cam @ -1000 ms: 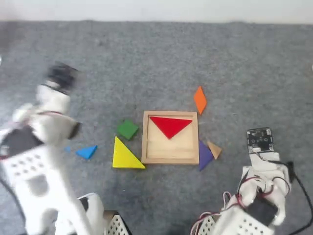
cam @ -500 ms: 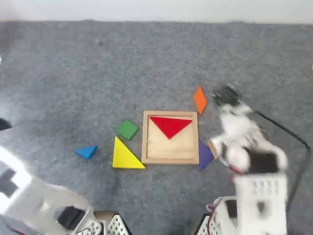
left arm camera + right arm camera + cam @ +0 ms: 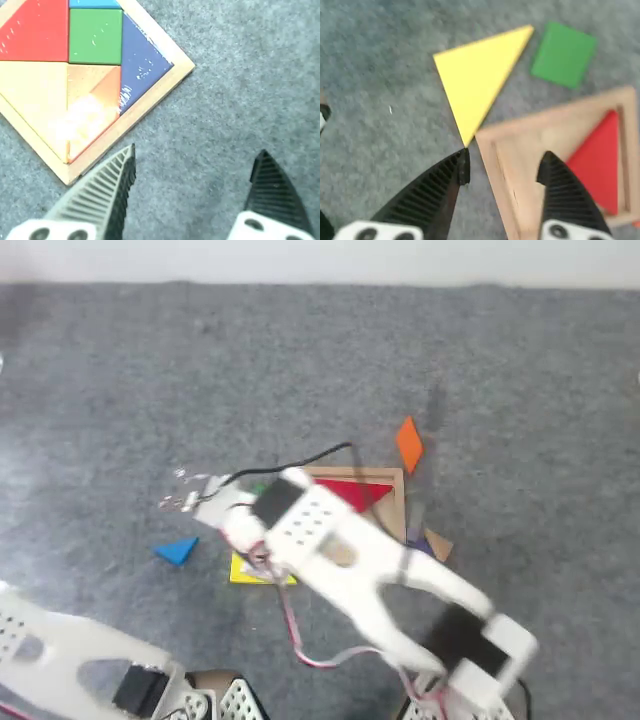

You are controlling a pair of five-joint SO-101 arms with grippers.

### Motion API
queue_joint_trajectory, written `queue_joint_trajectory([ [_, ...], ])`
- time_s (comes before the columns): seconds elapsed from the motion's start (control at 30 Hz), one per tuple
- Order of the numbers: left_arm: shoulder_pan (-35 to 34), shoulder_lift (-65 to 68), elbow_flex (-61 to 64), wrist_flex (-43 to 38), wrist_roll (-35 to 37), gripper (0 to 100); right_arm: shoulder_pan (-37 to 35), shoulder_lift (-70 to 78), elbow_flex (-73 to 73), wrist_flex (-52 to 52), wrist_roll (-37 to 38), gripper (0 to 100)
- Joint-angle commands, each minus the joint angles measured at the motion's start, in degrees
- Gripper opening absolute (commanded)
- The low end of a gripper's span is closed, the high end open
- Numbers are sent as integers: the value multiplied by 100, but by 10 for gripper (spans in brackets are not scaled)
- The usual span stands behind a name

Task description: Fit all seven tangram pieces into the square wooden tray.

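Arm [image 3: 350,560] overlaps tray [image 3: 380,473]; yellow triangle [image 3: 479,75] partly covered.

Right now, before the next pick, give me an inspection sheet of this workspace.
Surface: grey carpet, flat.
Job's things: wooden tray holds the red triangle; yellow triangle and green square lie outside beside it; blue triangle, orange parallelogram and tan triangle also lie outside.
Clutter: nothing seen.
Grippers: right gripper open over the tray's corner by the yellow triangle's tip; left gripper open over carpet beside a filled tray that the other views do not match.
Cables: black cable arcs over the right arm; red and white wires near its base.
Surroundings: pale wall beyond the carpet.
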State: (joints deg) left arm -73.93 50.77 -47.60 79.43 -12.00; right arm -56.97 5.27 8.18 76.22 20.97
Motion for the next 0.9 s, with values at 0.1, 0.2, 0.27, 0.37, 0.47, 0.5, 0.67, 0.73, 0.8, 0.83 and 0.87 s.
queue_joint_trajectory([
  [0.1, -35, 651, -1182, -62, -62, 356, -136, 1068, -1108, -338, -422, 373],
  [0.2, -79, 897, -1481, -62, -44, 356, -198, 1455, -1275, -303, -615, 436],
  [0.27, -141, 1002, -1684, -62, -26, 356, -268, 1657, -1354, -338, -1134, 446],
  [0.37, -237, 1099, -1938, -53, -26, 356, -303, 1912, -1626, -338, -1987, 446],
  [0.47, -290, 1108, -2018, 0, -26, 356, -330, 2009, -1758, -391, -2066, 446],
  [0.5, -290, 1108, -2018, 18, -44, 356, -418, 2000, -1758, -426, -2075, 446],
  [0.67, -290, 1108, -2018, 9, -35, 356, -980, 1974, -1749, -541, -2251, 446],
  [0.73, -290, 1108, -2018, 9, -35, 356, -1077, 2000, -1688, -637, -2462, 446],
  [0.8, -290, 1108, -2018, 18, -35, 356, -1068, 2026, -1635, -769, -2673, 446],
  [0.83, -299, 1108, -2018, 18, -35, 356, -1042, 2053, -1635, -787, -2725, 445],
  [0.87, -299, 1108, -2018, 18, -35, 356, -1015, 2070, -1600, -804, -2734, 445],
])
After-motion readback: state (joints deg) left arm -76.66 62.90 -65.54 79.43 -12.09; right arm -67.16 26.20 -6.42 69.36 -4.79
